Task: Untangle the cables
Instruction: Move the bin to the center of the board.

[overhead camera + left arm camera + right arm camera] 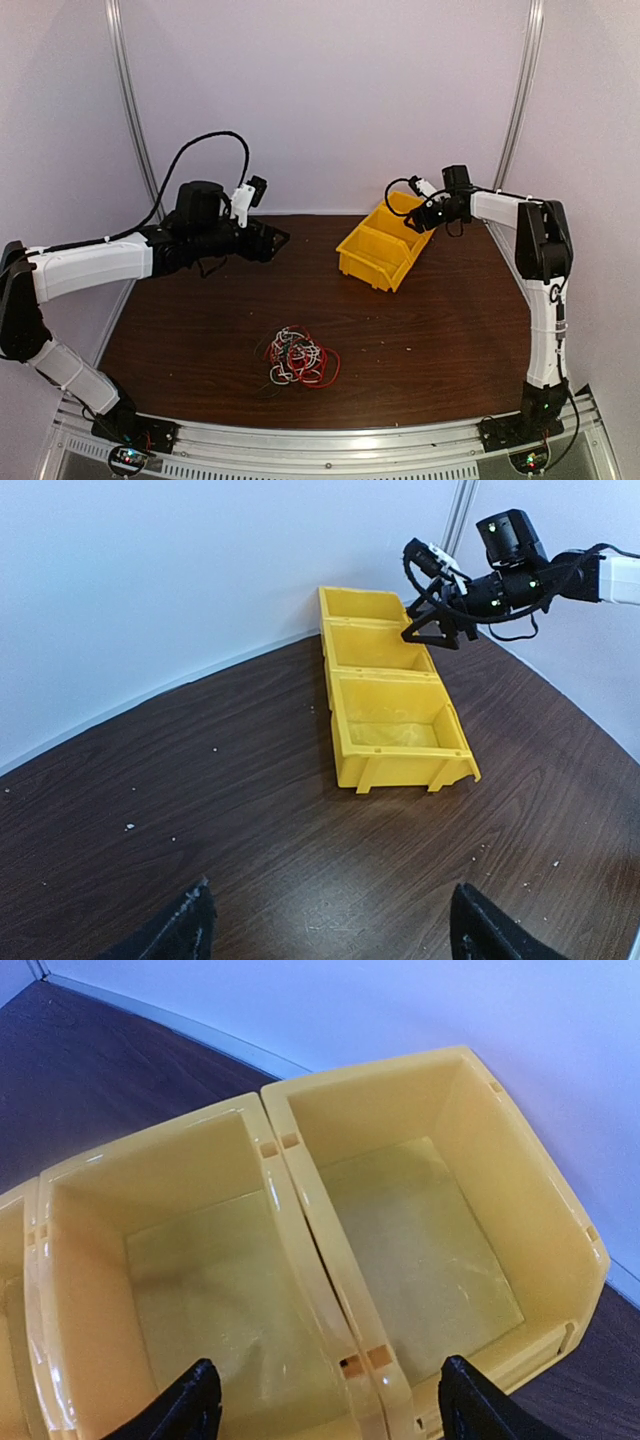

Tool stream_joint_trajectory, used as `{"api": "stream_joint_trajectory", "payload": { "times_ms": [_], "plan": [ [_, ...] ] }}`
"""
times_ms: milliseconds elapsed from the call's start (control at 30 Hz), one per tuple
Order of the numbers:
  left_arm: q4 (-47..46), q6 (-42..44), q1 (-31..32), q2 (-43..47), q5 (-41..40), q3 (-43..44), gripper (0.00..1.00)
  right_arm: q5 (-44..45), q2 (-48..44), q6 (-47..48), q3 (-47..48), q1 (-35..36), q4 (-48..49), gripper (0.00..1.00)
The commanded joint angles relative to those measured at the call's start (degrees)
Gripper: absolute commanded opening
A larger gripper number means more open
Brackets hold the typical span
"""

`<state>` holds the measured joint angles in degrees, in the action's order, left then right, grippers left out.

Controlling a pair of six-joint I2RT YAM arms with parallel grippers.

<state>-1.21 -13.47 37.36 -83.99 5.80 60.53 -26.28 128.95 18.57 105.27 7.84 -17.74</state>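
Just past the rail [330,438] at the front edge of the brown table [180,340], the cables [300,357] lie in one small clump of red, white and black loops, near the middle of the tabletop's front half, touched by neither arm. At rear left, the left gripper [268,240] hangs above the table with its jaws spread wide and holding nothing, well apart from the clump. Its fingertips [190,925] frame the wood tabletop in the wrist view. At rear right, the right gripper [425,215], jaws likewise wide apart and holding nothing, hovers over the far end of a row of yellow bins [375,255] that runs at an angle toward the white back wall [320,100]. Seen from its wrist camera, two bins fill the frame above its fingers [195,1400].
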Motion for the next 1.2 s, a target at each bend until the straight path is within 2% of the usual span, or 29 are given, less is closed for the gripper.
{"api": "stream_joint_trajectory", "payload": {
  "times_ms": [0,133,267,567,733,867,1033,1100,1167],
  "plan": [
    [-2.21,-0.31,0.25,0.69,-1.43,0.58,0.82,0.51,5.73,-1.73,8.44,-0.55,-1.41,0.76],
    [-2.30,-0.22,0.25,0.57,-1.44,0.60,0.82,-0.77,9.85,-1.74,13.47,-0.39,-4.01,0.76],
    [-2.30,-0.12,0.25,0.75,-0.86,0.68,0.82,-1.25,7.60,-0.21,8.79,0.07,-4.64,0.75],
    [-2.29,-0.57,0.25,0.99,-0.14,0.81,0.82,-2.04,-8.42,2.16,-13.56,3.33,-3.71,0.74],
    [-2.30,-1.06,0.25,0.64,-0.22,0.73,0.82,-5.85,-16.53,0.58,-24.89,8.33,-5.97,0.76],
    [-2.54,-1.54,0.25,-0.13,-0.56,0.55,0.82,-8.06,-21.18,-0.43,-28.17,10.16,-8.17,0.77],
    [-2.94,-0.53,0.25,-3.11,-1.52,0.16,0.82,-5.08,-28.96,0.88,-30.63,8.95,-8.41,0.78],
    [-1.09,-0.78,0.52,-5.55,-4.01,1.19,0.82,-4.17,-32.22,2.16,-32.15,8.55,-8.77,0.78],
    [4.73,-2.91,1.47,-8.75,-9.72,4.40,0.82,-3.39,-35.44,3.18,-34.05,8.16,-8.62,0.78]
  ]
}}
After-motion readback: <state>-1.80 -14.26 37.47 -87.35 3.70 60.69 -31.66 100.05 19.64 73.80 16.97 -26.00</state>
